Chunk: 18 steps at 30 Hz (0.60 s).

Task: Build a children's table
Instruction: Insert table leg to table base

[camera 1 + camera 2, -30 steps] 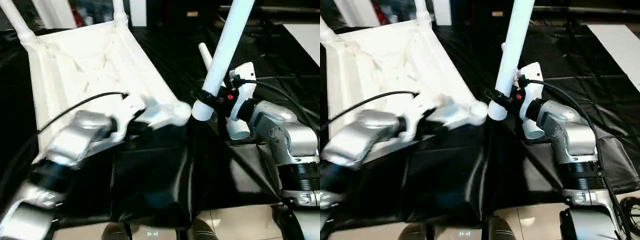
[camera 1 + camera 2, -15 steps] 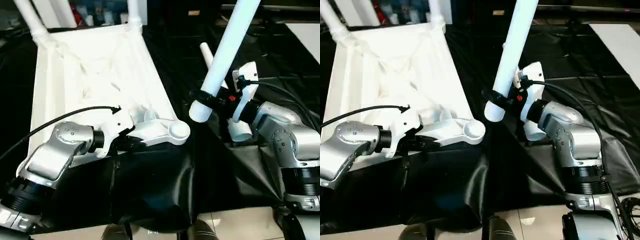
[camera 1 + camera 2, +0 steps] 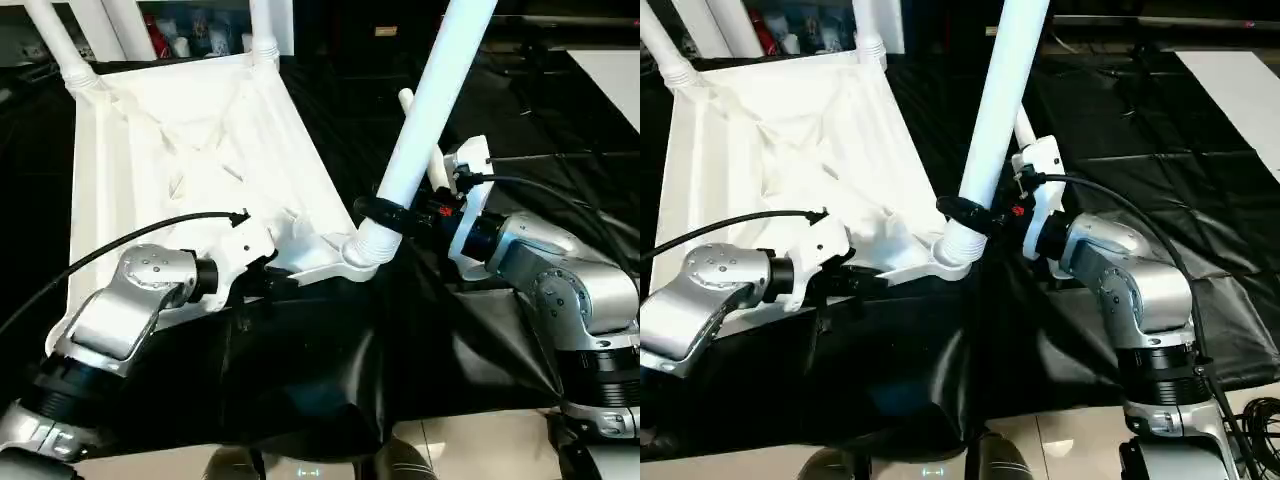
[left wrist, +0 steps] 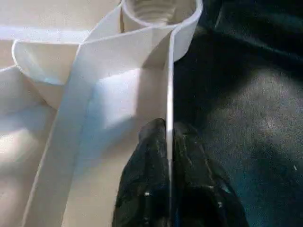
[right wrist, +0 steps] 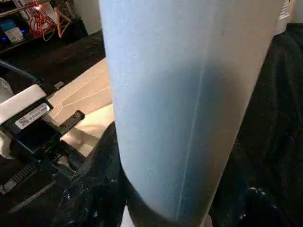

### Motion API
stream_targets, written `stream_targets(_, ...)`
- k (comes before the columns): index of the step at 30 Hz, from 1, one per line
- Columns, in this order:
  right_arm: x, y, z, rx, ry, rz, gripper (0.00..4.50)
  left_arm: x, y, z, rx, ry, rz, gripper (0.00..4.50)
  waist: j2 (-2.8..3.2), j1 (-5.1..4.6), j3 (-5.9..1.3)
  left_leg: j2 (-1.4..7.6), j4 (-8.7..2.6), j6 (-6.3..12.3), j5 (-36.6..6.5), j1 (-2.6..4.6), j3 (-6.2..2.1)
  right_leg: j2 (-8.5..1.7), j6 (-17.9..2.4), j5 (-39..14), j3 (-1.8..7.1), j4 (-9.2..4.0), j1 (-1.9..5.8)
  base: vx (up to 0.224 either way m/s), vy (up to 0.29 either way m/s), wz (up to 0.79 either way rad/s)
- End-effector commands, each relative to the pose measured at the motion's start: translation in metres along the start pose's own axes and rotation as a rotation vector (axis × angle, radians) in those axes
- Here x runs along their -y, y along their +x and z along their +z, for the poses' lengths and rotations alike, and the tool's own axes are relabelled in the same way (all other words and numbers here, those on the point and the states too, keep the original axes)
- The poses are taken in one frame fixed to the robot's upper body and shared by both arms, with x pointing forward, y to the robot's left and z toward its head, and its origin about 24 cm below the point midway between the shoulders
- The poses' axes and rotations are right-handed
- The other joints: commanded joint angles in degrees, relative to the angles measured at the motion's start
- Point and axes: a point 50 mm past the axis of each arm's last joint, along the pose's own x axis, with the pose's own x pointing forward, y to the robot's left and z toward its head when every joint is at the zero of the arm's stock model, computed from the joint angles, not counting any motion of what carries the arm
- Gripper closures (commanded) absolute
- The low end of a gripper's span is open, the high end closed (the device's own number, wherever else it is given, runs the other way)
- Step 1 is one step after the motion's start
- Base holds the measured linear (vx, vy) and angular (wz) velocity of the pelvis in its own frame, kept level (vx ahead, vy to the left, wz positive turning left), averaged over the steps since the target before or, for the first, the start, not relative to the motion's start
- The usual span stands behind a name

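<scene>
Though legible nowhere, label (image 5: 29, 116) apparently printed.

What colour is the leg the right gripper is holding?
White, clearest in the left eye view: the leg held in the right gripper.

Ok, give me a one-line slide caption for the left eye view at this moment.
Right gripper sets a white leg onto the near corner socket of the upturned tabletop while the left gripper pinches its rim.

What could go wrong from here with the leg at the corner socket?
The leg leans as its lower end meets the corner socket, so it may jam or cross-thread. The left hand pinches only the thin rim of the tabletop, which could slip or flex when the right hand pushes down.
</scene>
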Motion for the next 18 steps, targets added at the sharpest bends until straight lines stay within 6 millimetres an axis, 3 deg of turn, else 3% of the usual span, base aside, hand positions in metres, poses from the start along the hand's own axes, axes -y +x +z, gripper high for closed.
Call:
stream_targets(1, -0.004, 0.000, 0.005, 0.002, -0.022, 0.011, 2.64, 0.004, 0.004, -0.006, -0.013, -0.012, -0.034, 3.93, -0.29, 0.10, -5.06, 0.11, -3.04, 2.37, -4.4, 0.35, 0.31, -2.68, -12.0, -9.5, 2.11, -3.36, 4.20, 0.000, 0.000, 0.00)
stream_targets(6, -0.002, 0.005, 0.001, -0.030, -0.048, -0.001, 2.64, 0.005, 0.005, -0.009, -0.021, -0.041, -0.064, 4.31, -0.21, -0.03, -5.38, -0.01, -2.82, 3.05, -2.1, 0.28, 0.30, -2.47, -12.9, -4.7, 2.01, -2.77, 4.35, 0.000, 0.000, 0.00)
stream_targets(11, 0.002, 0.010, -0.001, -0.065, -0.057, -0.020, 2.64, 0.004, 0.005, -0.010, -0.027, -0.044, -0.071, 4.48, -0.32, -0.06, -5.25, -0.04, -2.90, 2.68, -3.6, 0.29, 0.30, -2.56, -13.1, -6.6, 2.02, -2.99, 4.36, 0.000, 0.000, 0.00)
stream_targets(18, 0.004, 0.015, -0.009, -0.102, -0.013, 0.005, 2.64, 0.002, 0.006, -0.010, -0.030, -0.043, -0.068, 4.50, -0.38, -0.02, -5.40, -0.06, -2.77, 3.16, -2.7, 0.24, 0.31, -2.53, -13.2, -4.9, 2.04, -2.73, 4.49, 0.000, 0.000, 0.00)
